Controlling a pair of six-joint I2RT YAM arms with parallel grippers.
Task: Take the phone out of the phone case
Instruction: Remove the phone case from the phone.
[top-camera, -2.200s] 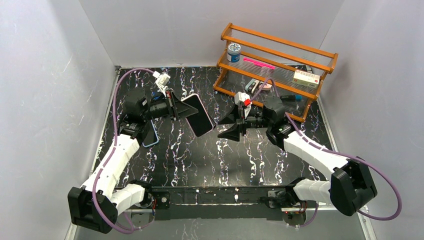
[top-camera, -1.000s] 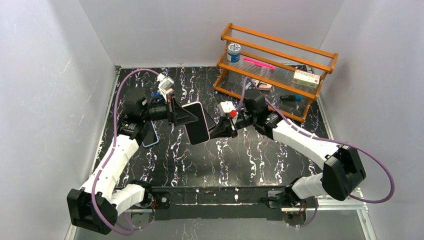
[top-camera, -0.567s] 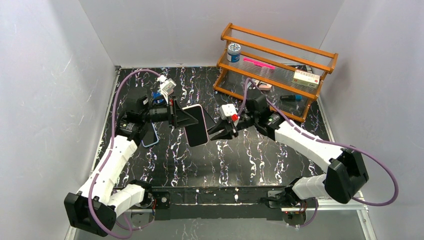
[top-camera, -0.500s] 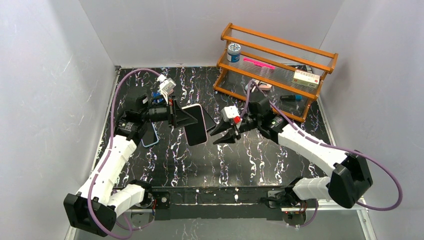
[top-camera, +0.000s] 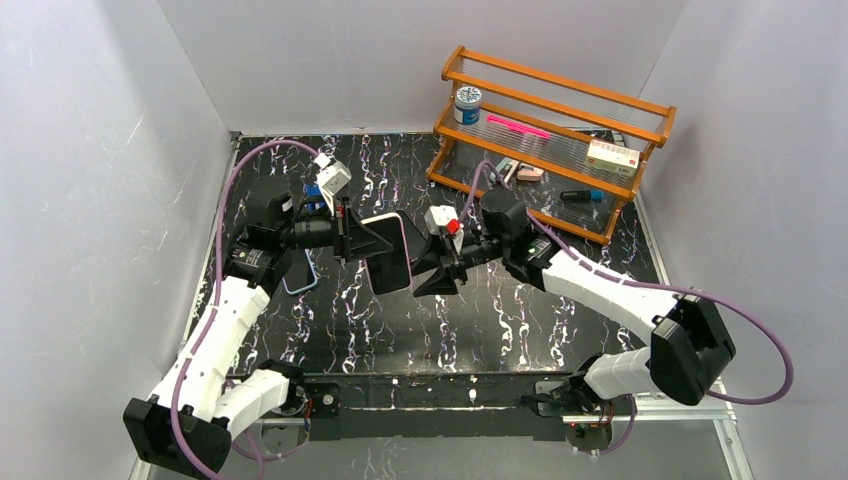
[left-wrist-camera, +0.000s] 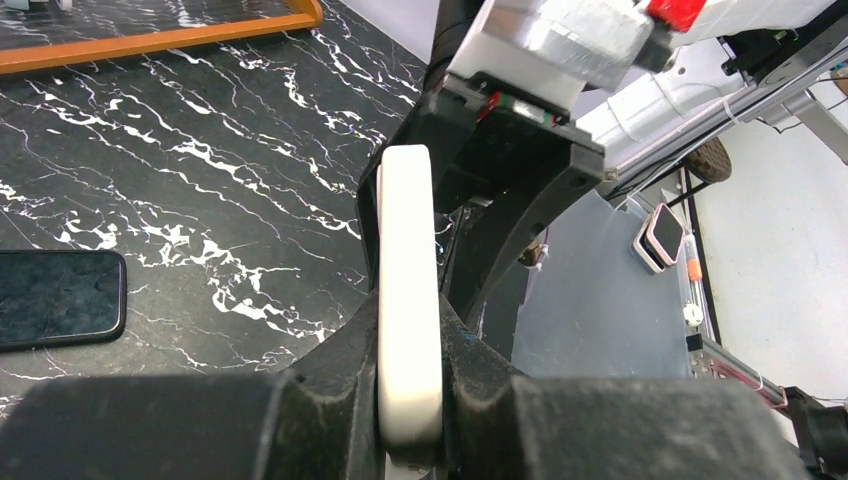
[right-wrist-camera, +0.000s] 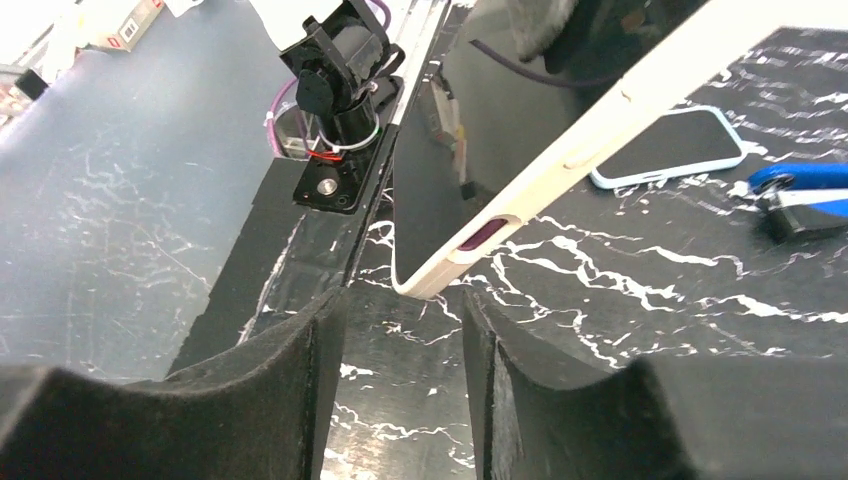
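My left gripper is shut on a phone in a cream case and holds it edge-up above the table; in the left wrist view the cream case edge is clamped between my fingers. My right gripper is open right next to the case's free end. In the right wrist view the case's lower corner sits just in front of the gap between my open fingers, with the dark phone screen facing me. The corner is not between the pads.
A second phone in a light blue case lies flat on the black marbled table, also in the right wrist view. A blue-handled tool lies near it. A wooden rack with small items stands at the back right.
My right gripper backed away from the case for a moment, then came back in to its free end. The left gripper shifted the cased phone slightly.
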